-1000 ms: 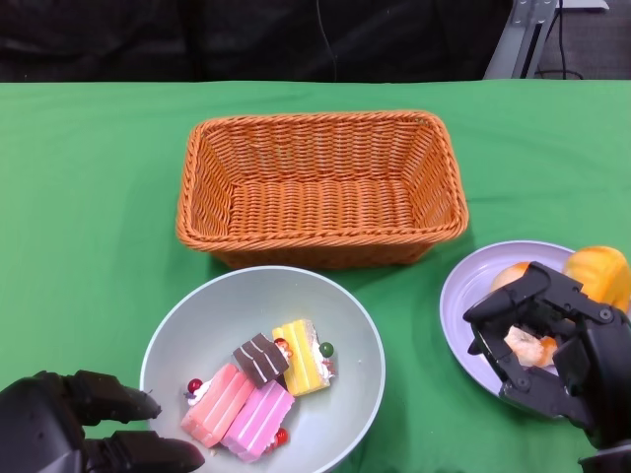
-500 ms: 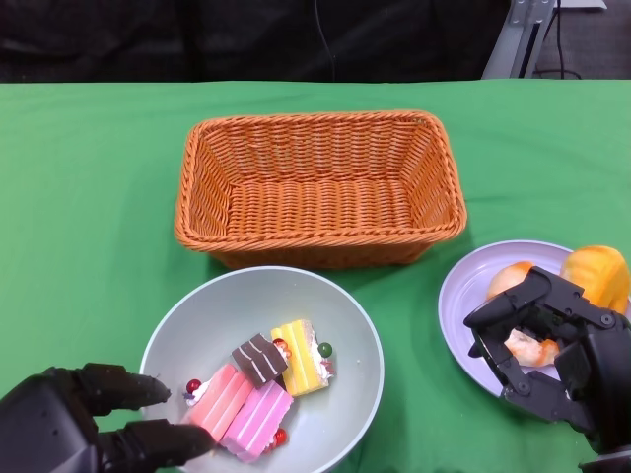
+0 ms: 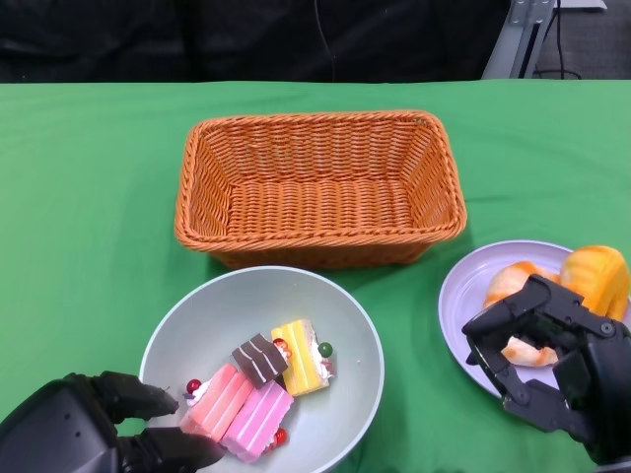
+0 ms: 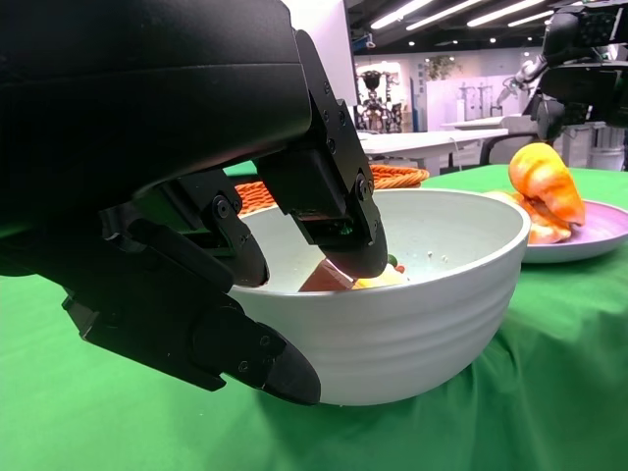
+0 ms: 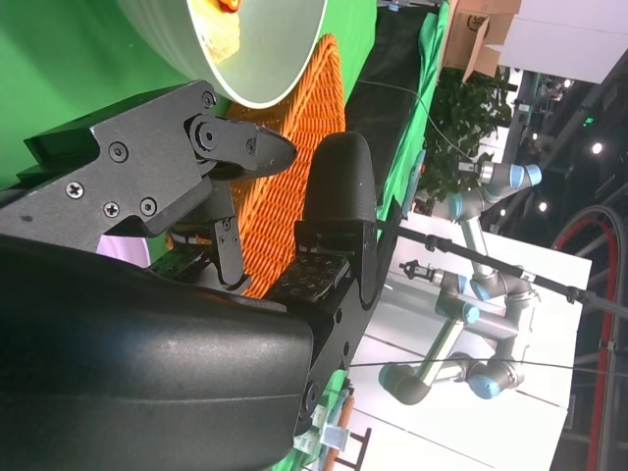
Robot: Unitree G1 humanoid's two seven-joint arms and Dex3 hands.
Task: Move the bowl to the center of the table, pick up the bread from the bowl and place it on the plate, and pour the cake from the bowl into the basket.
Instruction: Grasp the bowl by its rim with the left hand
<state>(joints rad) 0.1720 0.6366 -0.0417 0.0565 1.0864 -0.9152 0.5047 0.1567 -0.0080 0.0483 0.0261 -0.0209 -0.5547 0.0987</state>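
Observation:
The pale grey bowl (image 3: 202, 305) sits near the table's front with several cake slices (image 3: 258, 390) in it: pink, yellow and chocolate. My left hand (image 3: 94, 434) is open across the bowl's left rim; in the left wrist view one finger (image 4: 339, 231) is inside the bowl (image 4: 422, 294) and the others are by its outer wall. Two orange bread pieces (image 3: 513, 282) lie on the lilac plate (image 3: 461, 296) at the right. My right hand (image 3: 552, 370) hovers over the plate's near side, fingers apart, holding nothing. The empty wicker basket (image 3: 315, 120) stands behind the bowl.
Green cloth covers the table (image 3: 89, 197). The basket's front wall is a short gap from the bowl's far rim. The plate lies close to the bowl's right side. A dark backdrop and a metal stand leg (image 3: 518, 34) sit beyond the far edge.
My left hand has barely moved, its fingers still open across the bowl's rim. My right hand has drawn back a little toward the table's front, away from the bread.

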